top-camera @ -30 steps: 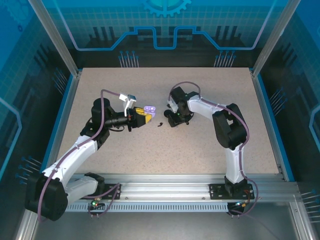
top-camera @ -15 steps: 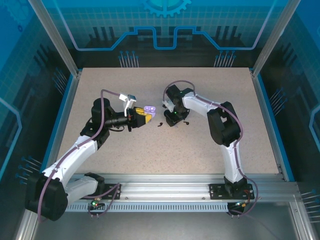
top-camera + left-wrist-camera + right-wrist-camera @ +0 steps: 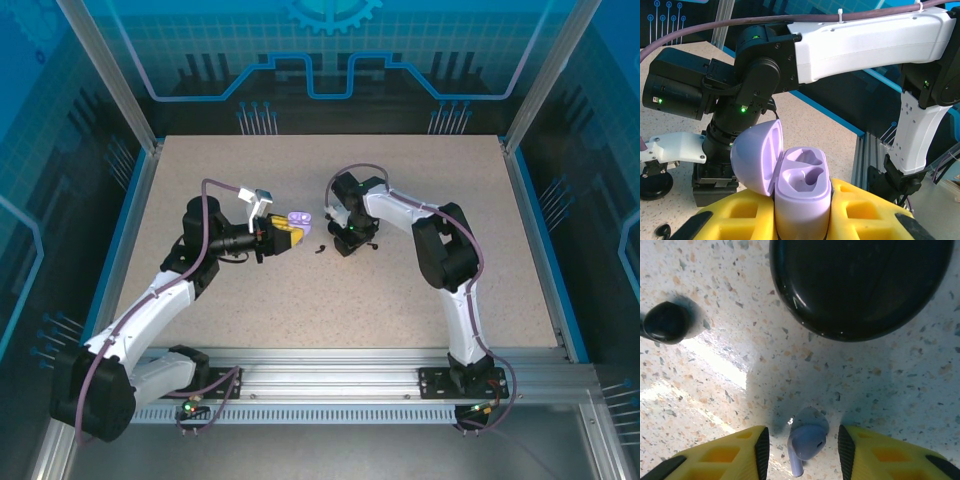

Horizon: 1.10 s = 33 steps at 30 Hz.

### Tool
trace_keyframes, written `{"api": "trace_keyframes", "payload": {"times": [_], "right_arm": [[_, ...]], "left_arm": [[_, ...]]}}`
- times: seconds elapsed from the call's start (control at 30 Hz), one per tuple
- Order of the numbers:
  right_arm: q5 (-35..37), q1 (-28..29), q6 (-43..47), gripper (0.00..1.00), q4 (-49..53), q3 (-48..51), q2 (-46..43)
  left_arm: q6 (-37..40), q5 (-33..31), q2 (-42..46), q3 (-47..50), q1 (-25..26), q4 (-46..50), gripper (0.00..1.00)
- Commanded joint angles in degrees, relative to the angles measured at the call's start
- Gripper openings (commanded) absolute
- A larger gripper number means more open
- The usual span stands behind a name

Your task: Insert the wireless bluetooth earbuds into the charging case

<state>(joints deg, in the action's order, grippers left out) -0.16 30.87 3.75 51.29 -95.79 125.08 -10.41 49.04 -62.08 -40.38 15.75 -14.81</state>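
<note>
Your left pincer [image 3: 288, 234] gripped the lilac charging case [image 3: 802, 190] (lid tipped back) near the middle of the bench [image 3: 715, 365]. Your right pincer [image 3: 802, 450] stood moderately wide, its fingers on either side of a lilac earbud [image 3: 807, 437] lying on the bench near a round black puck [image 3: 860, 285].

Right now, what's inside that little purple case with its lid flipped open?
The purple case shows two moulded hollows, both empty, with nothing seated in either. The inside of its lid is bare too. The near rim hides how deep the hollows go.
</note>
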Motion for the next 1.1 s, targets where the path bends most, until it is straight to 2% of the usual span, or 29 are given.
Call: {"api": "trace_keyframes", "payload": {"times": [0.0,0.27,0.57,1.07], "right_arm": [[-0.8,0.9,1.0,0.42,2.3,-0.8,1.2],[-0.2,1.0,0.6,0.38,2.4,-0.8,2.3],[0.2,0.9,-0.5,0.29,1.6,0.1,1.4],[-7.0,-3.4,-6.2,0.24,-4.5,4.7,-3.7]], "left_arm": [[0.9,-0.3,0.3,0.0,-0.5,0.4,0.12],[1.0,-0.3,0.3,0.1,-0.5,0.4,0.12],[1.1,-0.3,0.3,0.2,-0.6,0.5,0.12],[1.0,-0.4,-0.1,0.2,-0.5,0.6,0.12]]}}
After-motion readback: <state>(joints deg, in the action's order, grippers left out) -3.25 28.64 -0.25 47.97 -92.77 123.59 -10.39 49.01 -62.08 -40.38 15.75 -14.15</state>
